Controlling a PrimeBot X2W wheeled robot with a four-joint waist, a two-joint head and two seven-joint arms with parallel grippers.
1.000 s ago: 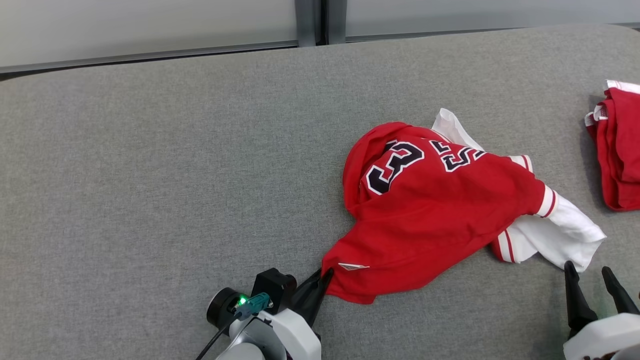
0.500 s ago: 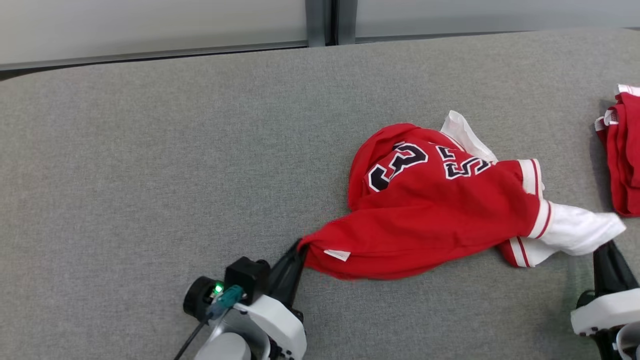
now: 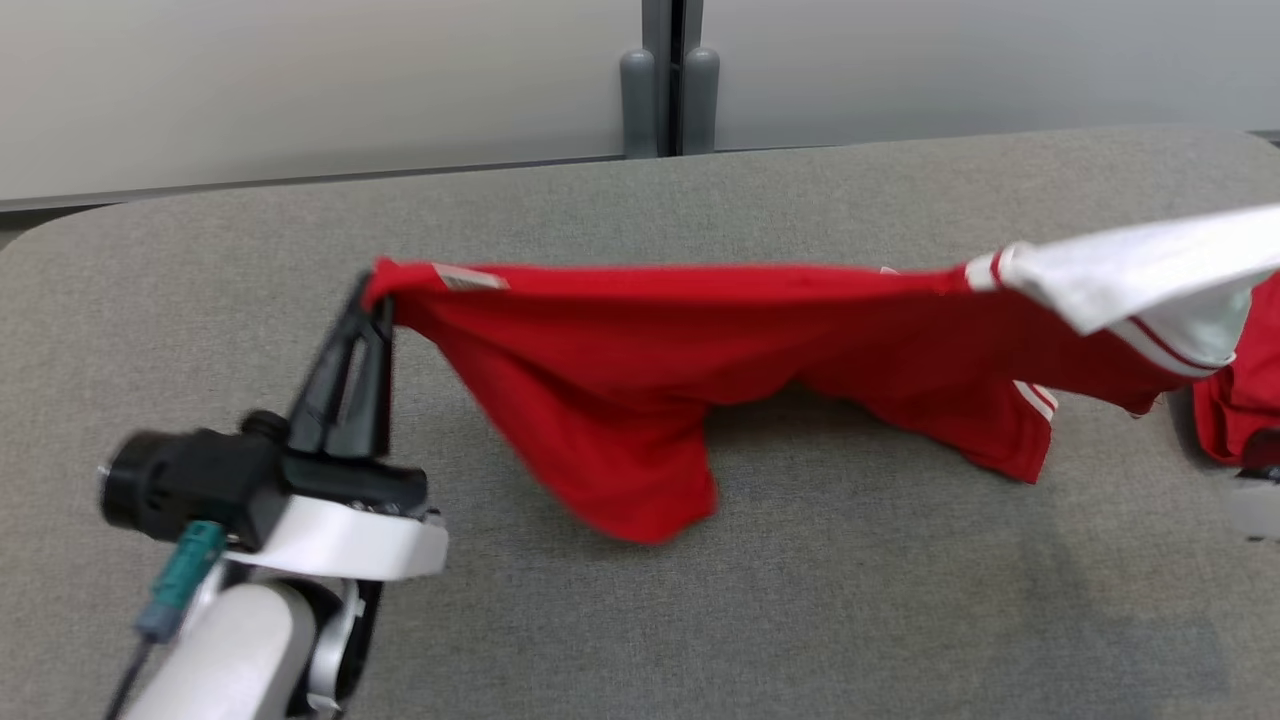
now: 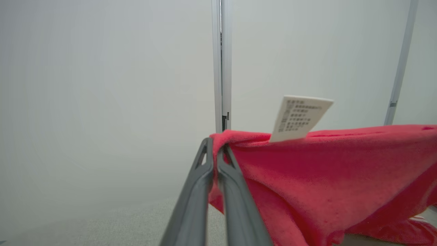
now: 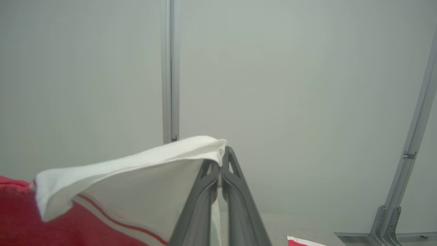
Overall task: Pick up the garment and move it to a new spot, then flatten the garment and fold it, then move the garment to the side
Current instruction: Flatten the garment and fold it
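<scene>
The garment is a red jersey with white sleeves and trim, lifted off the grey table and stretched between my two arms. My left gripper is shut on its red hem corner at the left, beside a white care label. In the left wrist view the left gripper has its fingers pressed together on the red cloth. My right gripper is shut on the edge of the white sleeve. The jersey's middle sags, and its lower folds hang toward the table.
A second red garment lies at the table's right edge, partly behind the lifted sleeve. The grey padded table spreads under and in front of the jersey. A pale wall with a vertical post stands behind it.
Both grippers have risen and moved apart, lifting the jersey off the table and pulling it taut. The right gripper, open a second ago, has shut on the white sleeve. The camera has tilted upward.
</scene>
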